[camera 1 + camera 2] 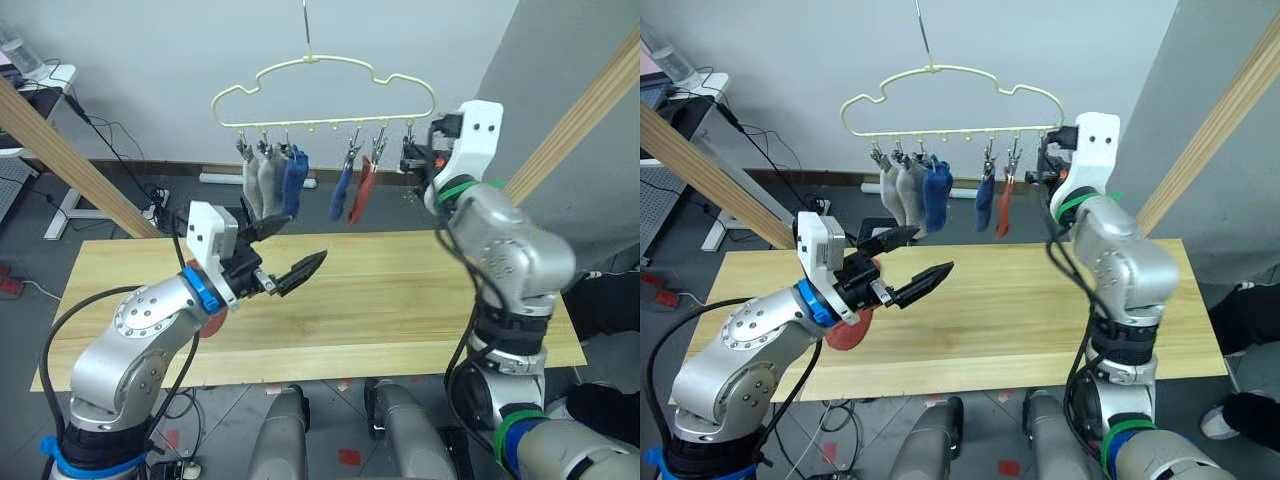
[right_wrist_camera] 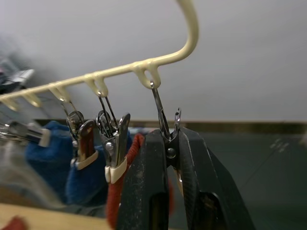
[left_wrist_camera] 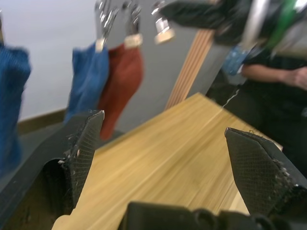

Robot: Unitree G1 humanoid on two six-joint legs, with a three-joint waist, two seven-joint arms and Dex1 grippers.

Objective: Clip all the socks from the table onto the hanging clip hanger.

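Note:
The pale yellow clip hanger [image 1: 320,68] hangs on a thin hook above the far edge of the table [image 1: 400,300]. Two grey socks [image 1: 260,182], a blue sock [image 1: 293,180], another blue sock [image 1: 343,192] and a rust-red sock [image 1: 362,196] hang from its clips. My right gripper [image 2: 171,136] is raised to the hanger's right end, shut on the last metal clip [image 2: 163,115], which holds no sock. Raised over the table's left part, my left gripper [image 1: 300,242] stands wide open and holds nothing. A rust-red sock [image 1: 850,332] lies under my left forearm, mostly hidden.
Two slanting pale wooden poles [image 1: 70,150] [image 1: 585,120] flank the table. A person's arm [image 3: 283,76] shows past the table's right end. A desk and floor cables [image 1: 130,190] sit at the back left.

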